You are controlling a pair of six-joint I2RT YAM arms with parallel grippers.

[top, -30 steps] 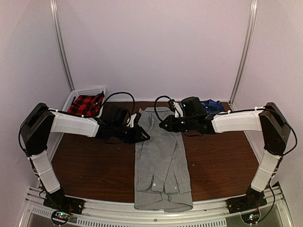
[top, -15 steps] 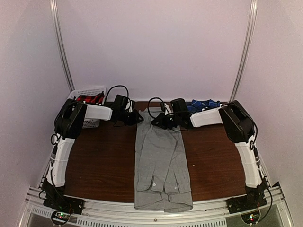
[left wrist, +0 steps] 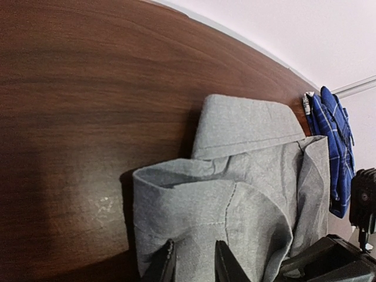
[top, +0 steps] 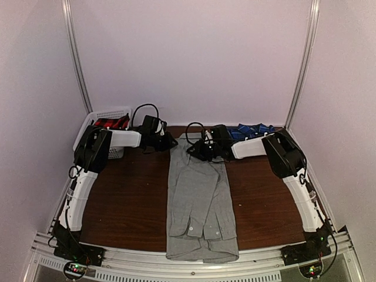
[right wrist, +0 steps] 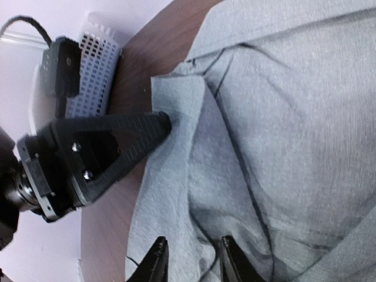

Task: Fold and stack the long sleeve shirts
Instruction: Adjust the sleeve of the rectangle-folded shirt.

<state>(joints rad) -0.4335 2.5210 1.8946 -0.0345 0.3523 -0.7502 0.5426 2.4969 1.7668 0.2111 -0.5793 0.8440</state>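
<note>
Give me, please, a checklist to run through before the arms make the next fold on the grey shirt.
1. Grey shirt lies as a long strip down the table, sleeves folded in: ok.
2. Left gripper has collar-end fabric between its jaws: ok.
3. Right gripper truly pinching the fabric: cannot tell.
4. Both grippers at the same far end, not touching each other: ok.
5. Blue plaid shirt off at the far right, outside the fold path: ok.

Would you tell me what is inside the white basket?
A red-and-black plaid cloth shows in the basket; the left arm covers its near part.
</note>
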